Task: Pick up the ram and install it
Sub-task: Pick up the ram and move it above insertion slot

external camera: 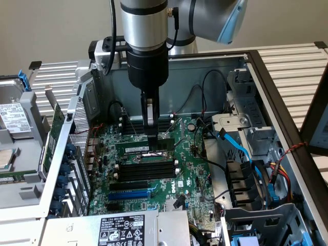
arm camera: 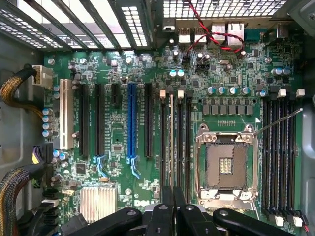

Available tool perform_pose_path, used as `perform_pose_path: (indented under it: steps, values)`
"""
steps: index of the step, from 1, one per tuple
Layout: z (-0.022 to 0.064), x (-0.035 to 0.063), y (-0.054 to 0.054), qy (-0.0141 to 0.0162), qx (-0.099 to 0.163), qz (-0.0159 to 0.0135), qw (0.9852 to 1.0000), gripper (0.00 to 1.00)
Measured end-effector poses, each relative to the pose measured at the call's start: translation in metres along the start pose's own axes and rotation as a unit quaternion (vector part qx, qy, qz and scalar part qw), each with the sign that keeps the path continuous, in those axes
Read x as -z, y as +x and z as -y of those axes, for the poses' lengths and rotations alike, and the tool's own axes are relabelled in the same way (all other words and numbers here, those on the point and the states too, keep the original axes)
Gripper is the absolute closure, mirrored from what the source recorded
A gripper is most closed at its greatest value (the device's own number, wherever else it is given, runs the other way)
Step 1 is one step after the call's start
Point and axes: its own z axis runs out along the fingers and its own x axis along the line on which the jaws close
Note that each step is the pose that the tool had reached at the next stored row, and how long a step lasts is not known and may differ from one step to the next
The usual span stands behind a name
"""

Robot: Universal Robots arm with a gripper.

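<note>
The ram (external camera: 137, 148) is a thin green stick with a white label. It is held on edge in the air above the motherboard (external camera: 189, 169), inside the open computer case. My gripper (external camera: 152, 139) comes straight down onto it, fingers pinched on its top edge near one end. In the wrist view the ram (arm camera: 171, 137) shows edge-on as a thin line between two long black slots (arm camera: 162, 142), and my gripper (arm camera: 173, 199) is shut on it. It is not yet in a slot.
More black slots (external camera: 143, 171) and a blue expansion slot (external camera: 129, 195) lie beside the ram. The bare CPU socket (arm camera: 225, 164) and further memory slots (arm camera: 280, 157) sit on the other side. Blue cables (external camera: 241, 148), drive bays and the power supply (external camera: 120, 230) crowd the case edges.
</note>
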Motion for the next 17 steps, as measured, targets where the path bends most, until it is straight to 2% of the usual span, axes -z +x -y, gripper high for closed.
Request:
perform_pose_path:
  steps: [17]
  values:
    - [-0.0001,-0.0126,0.001,0.0,0.0,0.0,1.0,0.88]
